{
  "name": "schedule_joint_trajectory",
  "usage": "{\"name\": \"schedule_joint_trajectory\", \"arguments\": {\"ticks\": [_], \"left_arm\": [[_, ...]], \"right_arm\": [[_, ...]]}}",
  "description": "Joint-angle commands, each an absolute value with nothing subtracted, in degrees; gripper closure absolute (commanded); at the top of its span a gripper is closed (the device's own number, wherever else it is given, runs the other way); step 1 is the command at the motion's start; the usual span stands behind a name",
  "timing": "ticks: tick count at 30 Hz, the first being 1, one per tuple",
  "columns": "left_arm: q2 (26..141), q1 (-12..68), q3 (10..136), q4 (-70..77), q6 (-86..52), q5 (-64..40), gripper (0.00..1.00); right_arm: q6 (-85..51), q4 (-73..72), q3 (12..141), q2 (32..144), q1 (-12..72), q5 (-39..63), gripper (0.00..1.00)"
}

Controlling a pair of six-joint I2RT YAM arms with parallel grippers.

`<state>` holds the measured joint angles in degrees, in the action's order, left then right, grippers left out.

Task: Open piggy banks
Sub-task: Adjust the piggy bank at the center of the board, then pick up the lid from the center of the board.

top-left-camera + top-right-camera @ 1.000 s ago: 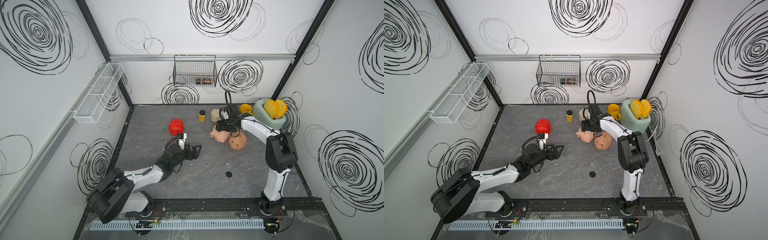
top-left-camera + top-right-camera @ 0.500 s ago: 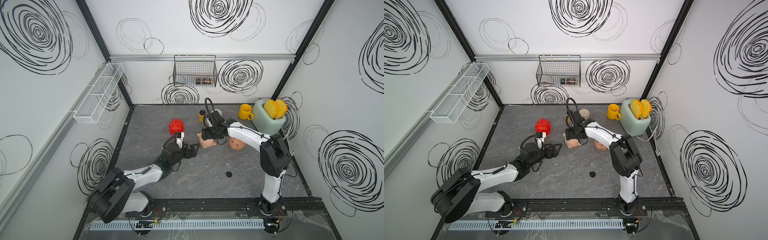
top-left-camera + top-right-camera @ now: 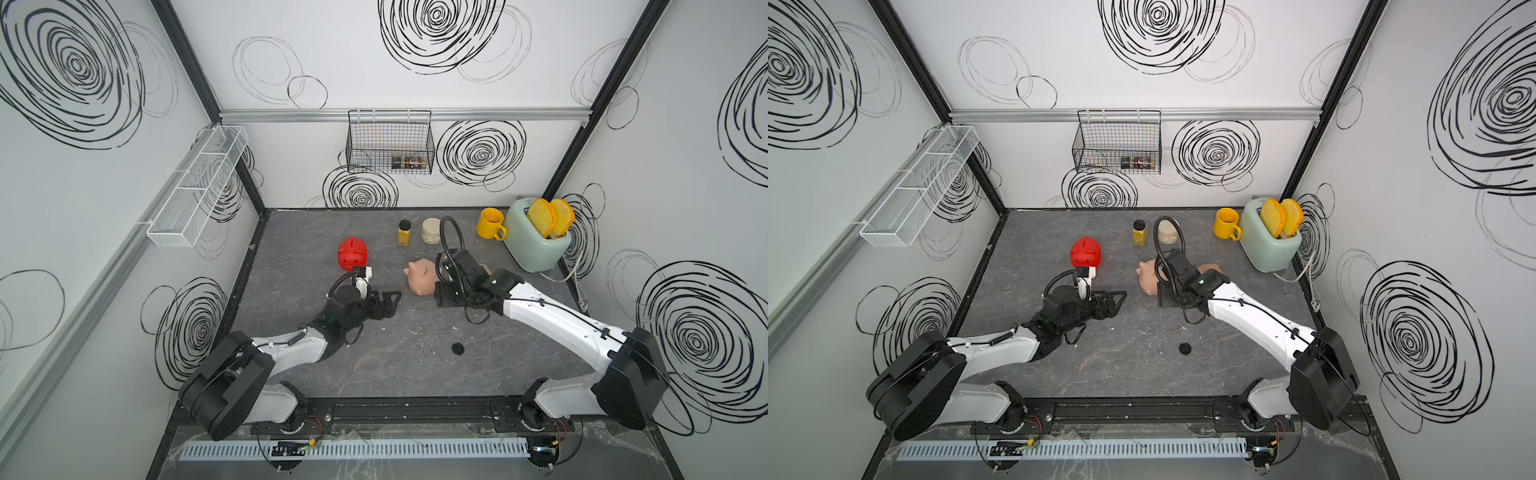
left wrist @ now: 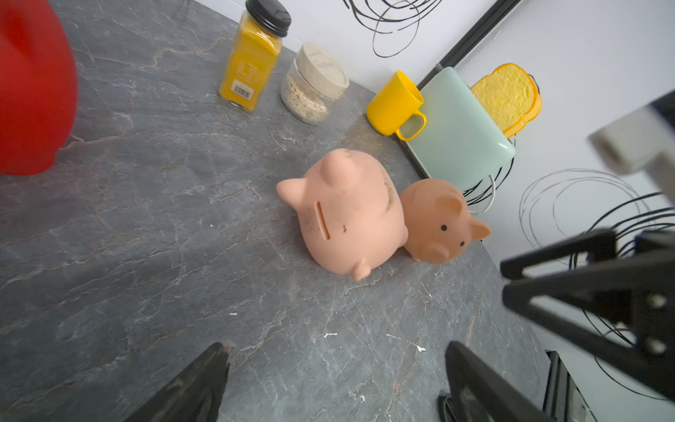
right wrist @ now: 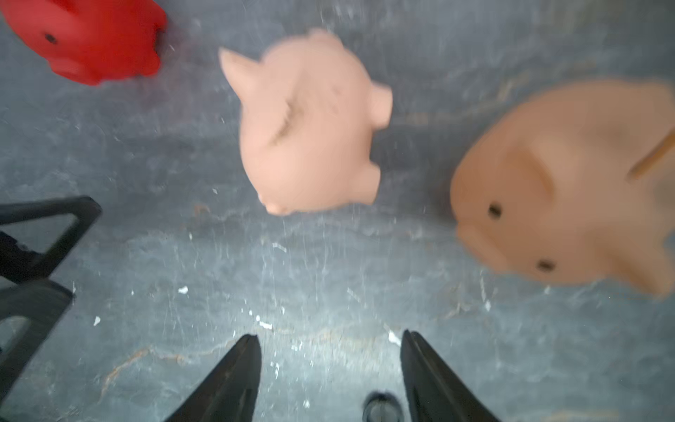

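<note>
A: What is shown in both top views?

B: The red piggy bank [image 3: 352, 258] is seen upright towards the back of the bench [image 3: 415, 374]. The pale pink piggy bank [image 3: 422, 277] is laid on its side mid-bench, and the right tool [image 3: 442, 296] is held just beside it. A loose black plug [image 3: 458, 348] is seen nearer the front, so one bank is judged already opened.

A: And from the left wrist?

B: The left tool [image 4: 332, 383] is shown wide open and empty. It is pointed towards the pale pink piggy bank, with the peach-tan piggy bank [image 4: 434, 223] close behind. No belly plug is visible.

A: From the right wrist?

B: The picture is blurred, yet the right tool's jaws are seen parted, with nothing held. A grasp is judged to be in preparation. Next, a bank must be steadied and its belly turned up, so that the plug can be pulled.
</note>
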<state>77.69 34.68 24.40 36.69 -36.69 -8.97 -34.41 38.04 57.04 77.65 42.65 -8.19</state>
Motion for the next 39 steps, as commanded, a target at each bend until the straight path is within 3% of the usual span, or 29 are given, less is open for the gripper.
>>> {"name": "schedule_joint_trajectory", "arguments": {"ticks": [1, 7, 13, 39], "left_arm": [[77.3, 37.5, 27.0, 37.2, -34.5, -8.0, 0.04], [78.3, 39.6, 27.6, 37.6, -34.3, -7.4, 0.04], [79.9, 39.6, 27.5, 38.8, -35.7, -8.7, 0.04], [81.1, 39.0, 27.4, 40.5, -35.8, -11.4, 0.04]], "right_arm": [[-39.6, 43.1, 53.1, 75.2, 44.6, -7.0, 0.50], [-43.0, 45.0, 49.4, 76.7, 49.4, -6.1, 0.71], [-43.2, 41.7, 46.6, 80.3, 49.2, -4.9, 0.80], [-41.4, 38.2, 42.9, 85.1, 46.1, -2.8, 0.80]]}}
